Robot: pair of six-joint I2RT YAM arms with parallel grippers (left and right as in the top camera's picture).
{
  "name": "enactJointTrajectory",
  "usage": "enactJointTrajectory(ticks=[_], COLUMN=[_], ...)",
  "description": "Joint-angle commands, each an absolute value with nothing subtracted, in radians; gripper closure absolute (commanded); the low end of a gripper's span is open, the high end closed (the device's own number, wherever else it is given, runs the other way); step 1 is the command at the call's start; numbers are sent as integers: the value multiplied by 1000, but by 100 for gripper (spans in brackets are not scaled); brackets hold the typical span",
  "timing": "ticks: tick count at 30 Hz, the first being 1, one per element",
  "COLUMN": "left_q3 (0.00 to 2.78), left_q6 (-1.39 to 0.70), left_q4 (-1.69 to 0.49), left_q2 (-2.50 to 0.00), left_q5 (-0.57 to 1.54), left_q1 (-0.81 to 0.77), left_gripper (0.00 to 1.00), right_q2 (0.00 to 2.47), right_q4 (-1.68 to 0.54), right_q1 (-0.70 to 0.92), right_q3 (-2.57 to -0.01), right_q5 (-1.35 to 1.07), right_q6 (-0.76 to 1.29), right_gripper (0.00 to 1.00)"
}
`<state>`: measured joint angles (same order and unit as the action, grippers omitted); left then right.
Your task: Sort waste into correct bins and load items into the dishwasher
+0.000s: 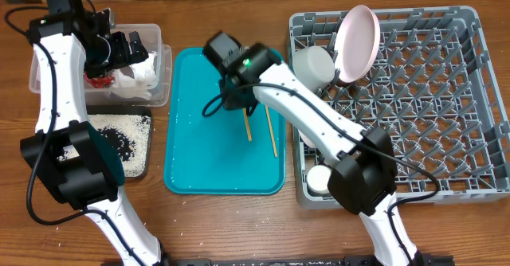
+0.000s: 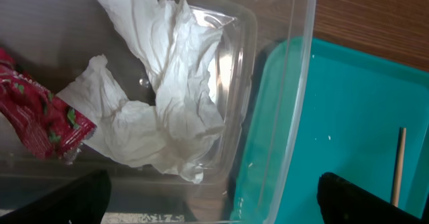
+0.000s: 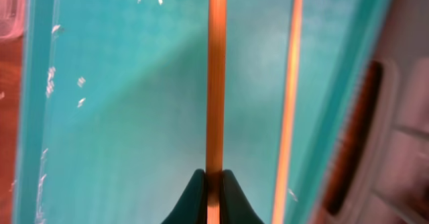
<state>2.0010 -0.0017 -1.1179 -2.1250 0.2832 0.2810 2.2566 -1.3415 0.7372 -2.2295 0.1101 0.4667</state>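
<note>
1. On the right wrist view I see the right gripper [image 3: 214, 184] with its two dark fingertips pressed together on a thin wooden chopstick [image 3: 215, 83]. The stick runs straight out from between them, up the middle of the view.
2. A second wooden chopstick [image 3: 288, 96] lies just beside the gripped one, roughly parallel to it, on the rack side and outside the jaws.
3. Both sticks are over the large teal plastic tray [image 1: 199, 138]. I cannot tell whether the gripped one is touching the tray floor.
4. The left gripper [image 2: 213, 184] is spread wide with nothing between its jaws. It hangs over the clear plastic rectangular tub [image 2: 295, 83].
5. Inside that tub lie a crumpled white paper napkin [image 2: 167, 96] and, touching its edge, a small crinkled red wrapper [image 2: 40, 117].
6. Just beside the tub, nearer the arm bases, sits the shallow black rectangular tray [image 1: 151, 138]. It holds loose white grains [image 1: 137, 150] mixed with dark bits, and the left arm partly covers it.
7. On the other side of the teal tray stands the large square grey plastic dish rack [image 1: 430, 115].
8. A round pinkish plate [image 1: 356, 43] stands on edge in the rack, with a pale grey-green bowl [image 1: 313, 65] just beside it. A small white cup [image 1: 319, 178] sits at the rack's near corner.
9. Everything rests on a brown wooden table [image 1: 239, 226].
</note>
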Motion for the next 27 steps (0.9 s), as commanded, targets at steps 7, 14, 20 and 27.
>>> enactJointTrajectory(ticks=[7,14,20,27], left_q3=[2024,2024,2025,2024], left_q6=[0,-1,-1,0], left_q4=[-1118,-1118,-1118,-1118], left_q2=[-2111,-2111,-2111,-2111], left_q5=[281,281,281,281], left_q1=[280,280,280,280], left_gripper=[0,0,0,0], right_q2=[2167,2076,1807,1789], right_q4=[-1694,-1694,-1675,-1574], right_q1=[604,530,383,330], right_q3=[-2452,-2385,-1934,-1639], right_q5=[158,138,137,141], right_q6=[350,306,374,345], right_gripper=[96,96,96,96])
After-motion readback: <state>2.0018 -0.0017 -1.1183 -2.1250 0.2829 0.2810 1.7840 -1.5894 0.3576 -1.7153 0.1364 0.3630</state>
